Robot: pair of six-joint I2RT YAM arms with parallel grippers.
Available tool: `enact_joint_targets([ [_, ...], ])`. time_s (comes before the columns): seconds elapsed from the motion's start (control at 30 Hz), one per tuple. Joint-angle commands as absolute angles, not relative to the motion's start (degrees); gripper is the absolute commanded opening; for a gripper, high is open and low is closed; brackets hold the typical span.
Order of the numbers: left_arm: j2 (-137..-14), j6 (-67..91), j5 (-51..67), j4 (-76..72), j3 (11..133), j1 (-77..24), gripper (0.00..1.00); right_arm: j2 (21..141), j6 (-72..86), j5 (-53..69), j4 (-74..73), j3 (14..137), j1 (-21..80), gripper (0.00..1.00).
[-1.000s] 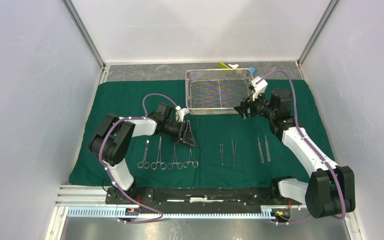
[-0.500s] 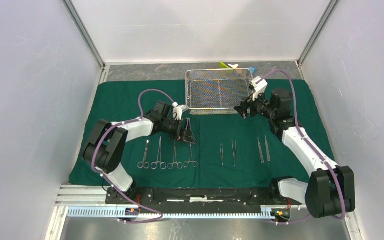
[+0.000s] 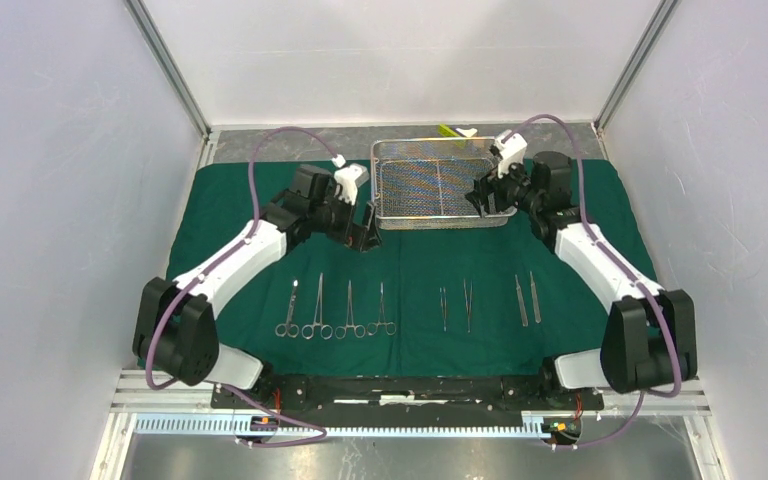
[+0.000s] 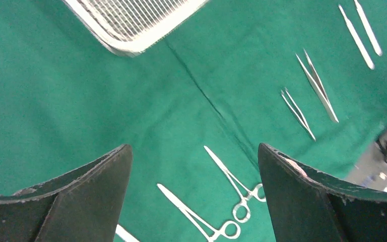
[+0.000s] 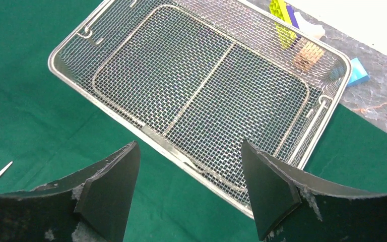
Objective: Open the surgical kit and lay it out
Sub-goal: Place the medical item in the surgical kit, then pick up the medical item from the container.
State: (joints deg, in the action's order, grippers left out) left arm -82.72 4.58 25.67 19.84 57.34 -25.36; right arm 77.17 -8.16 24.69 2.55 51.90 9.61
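Tray is my reference point for everything here. The wire-mesh tray (image 3: 440,225) sits on the far half of the dark green cloth (image 3: 240,200), which is spread flat over the bench (image 3: 290,145), and its long side runs left to right.

The left fingers (image 4: 90,186) hang above the cloth just off the tray's near-left corner. They're spread wide with nothing between them, and the wrist view shows green cloth with ring-handled clamps lying on it in the gap. The right fingers (image 5: 106,191) are up at the tray's right end, also parted and holding nothing, with the mesh floor visible between them. They look really close to the rim in the overhead view, but I honestly can't tell if they touch it.

Nearer the arm bases than the tray, the instruments lie in a row on the cloth. Four ring-handled clamps (image 3: 349,312) lie side by side, below the tray's left end and a bit further left, rings pointing away from the tray. Two tweezers (image 3: 468,305) and two scalpel handles lie in two pairs below the tray's right half, well apart from the clamps.

Right behind the tray's far rim, off the cloth, there's a yellow-green block (image 5: 281,22), a brown one (image 5: 307,53) seen through the mesh, and a blue block (image 5: 358,72) by the tray's far-right corner.
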Motion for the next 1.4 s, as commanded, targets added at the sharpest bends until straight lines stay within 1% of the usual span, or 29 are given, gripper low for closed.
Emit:
enact_joint_targets([
  [0.0, -79.66, -3.90, 12.83, 25.30, 64.37, -24.97, 1.00, 82.00, -10.43, 21.84, 3.82, 57.57, 11.99, 0.81],
  [0.17, -84.20, -4.68, 8.75, 28.99, 72.16, -24.66, 1.00, 90.27, -12.71, 18.93, 2.07, 64.84, 16.32, 0.81],
  [0.33, -95.88, -2.51, 5.04, 32.52, 83.87, -24.30, 1.00, 97.53, -13.02, 17.04, 1.31, 69.76, 16.92, 0.80],
  [0.43, -102.77, 1.23, 5.70, 32.53, 89.89, -23.39, 1.00, 101.31, -13.76, 16.22, 0.18, 72.51, 16.95, 0.77],
  [0.47, -104.64, 2.05, 6.51, 31.91, 91.19, -23.17, 1.00, 102.44, -13.95, 16.17, -2.30, 73.77, 16.96, 0.76],
  [0.67, -114.55, 5.88, 6.43, 30.87, 97.45, -22.96, 0.96, 107.32, -14.92, 14.98, -3.23, 75.72, 16.96, 0.74],
  [0.8, -119.15, 7.42, 7.42, 30.61, 99.56, -22.98, 0.91, 109.02, -15.74, 14.85, -3.94, 76.67, 16.62, 0.74],
  [0.93, -120.48, 7.65, 8.75, 29.58, 99.24, -22.98, 0.88, 111.36, -19.79, 16.10, -11.94, 82.28, 15.70, 0.71],
  [1.03, -120.76, 7.65, 9.98, 29.08, 99.01, -23.00, 0.87, 112.03, -25.00, 19.85, -18.54, 85.86, 13.78, 0.69],
  [1.13, -121.25, 7.07, 11.55, 29.09, 99.60, -22.96, 0.81, 112.82, -31.89, 22.20, -25.68, 89.34, 12.06, 0.69],
  [1.23, -121.91, 5.97, 11.83, 29.65, 101.03, -22.97, 0.71, 113.83, -37.24, 22.76, -30.15, 92.10, 11.12, 0.68],
  [1.37, -123.94, 5.17, 12.28, 31.53, 103.56, -23.02, 0.56, 114.60, -40.64, 23.08, -32.16, 93.16, 10.81, 0.68],
])
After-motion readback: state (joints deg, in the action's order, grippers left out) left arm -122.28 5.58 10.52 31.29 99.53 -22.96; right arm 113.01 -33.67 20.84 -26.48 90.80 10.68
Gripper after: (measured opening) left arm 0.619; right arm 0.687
